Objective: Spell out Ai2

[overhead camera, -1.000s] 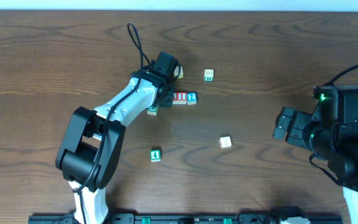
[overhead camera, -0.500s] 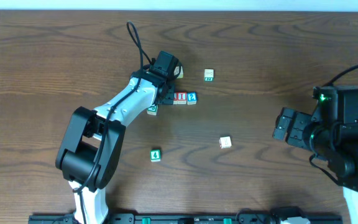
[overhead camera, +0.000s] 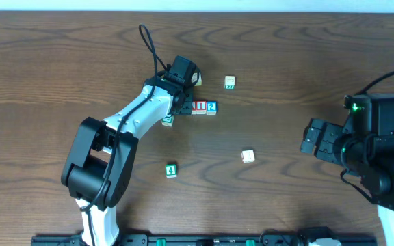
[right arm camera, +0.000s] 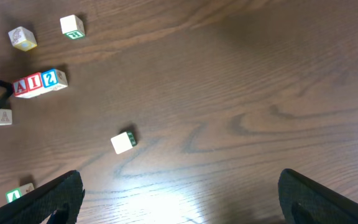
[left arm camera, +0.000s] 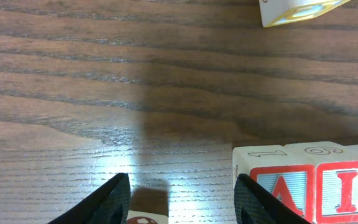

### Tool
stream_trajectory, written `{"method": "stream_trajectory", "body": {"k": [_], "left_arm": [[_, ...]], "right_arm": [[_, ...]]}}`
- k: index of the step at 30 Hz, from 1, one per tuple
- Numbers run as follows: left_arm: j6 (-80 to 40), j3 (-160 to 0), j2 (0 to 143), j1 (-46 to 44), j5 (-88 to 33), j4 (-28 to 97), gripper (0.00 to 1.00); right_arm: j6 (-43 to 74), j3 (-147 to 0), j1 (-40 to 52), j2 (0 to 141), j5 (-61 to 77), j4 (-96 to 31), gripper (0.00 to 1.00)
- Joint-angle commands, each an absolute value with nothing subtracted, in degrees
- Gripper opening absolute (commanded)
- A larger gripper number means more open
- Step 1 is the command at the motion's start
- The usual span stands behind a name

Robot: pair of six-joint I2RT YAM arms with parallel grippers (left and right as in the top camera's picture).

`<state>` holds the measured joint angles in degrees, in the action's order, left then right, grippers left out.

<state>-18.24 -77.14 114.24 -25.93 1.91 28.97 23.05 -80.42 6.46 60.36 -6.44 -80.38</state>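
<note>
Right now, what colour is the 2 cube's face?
Blue; 2 cube shows best in right wrist view.

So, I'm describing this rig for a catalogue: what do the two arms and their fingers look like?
The left arm has white links between bulky black joint housings, and a thin black cable loops up from its wrist. The right arm is mostly black, with small green lights, a white link at its base and its own black lead. The left fingers and right fingers are black, tapering wedges.
</note>
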Motion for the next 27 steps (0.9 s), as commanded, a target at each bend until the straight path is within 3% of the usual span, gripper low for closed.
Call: {"method": "stream_trajectory", "body": {"k": [1, 27], "left_arm": [[-19.33, -77.03, 115.09, -25.96, 1.63, 28.64, 0.55], [-19.75, -77.03, 115.09, -25.96, 1.13, 28.25, 0.56]], "right_arm": [[23.75, -80.93, 6.07, 59.94, -6.66, -80.6, 0.99], [23.75, -80.86, 6.07, 59.94, -6.66, -80.6, 0.99]]}}
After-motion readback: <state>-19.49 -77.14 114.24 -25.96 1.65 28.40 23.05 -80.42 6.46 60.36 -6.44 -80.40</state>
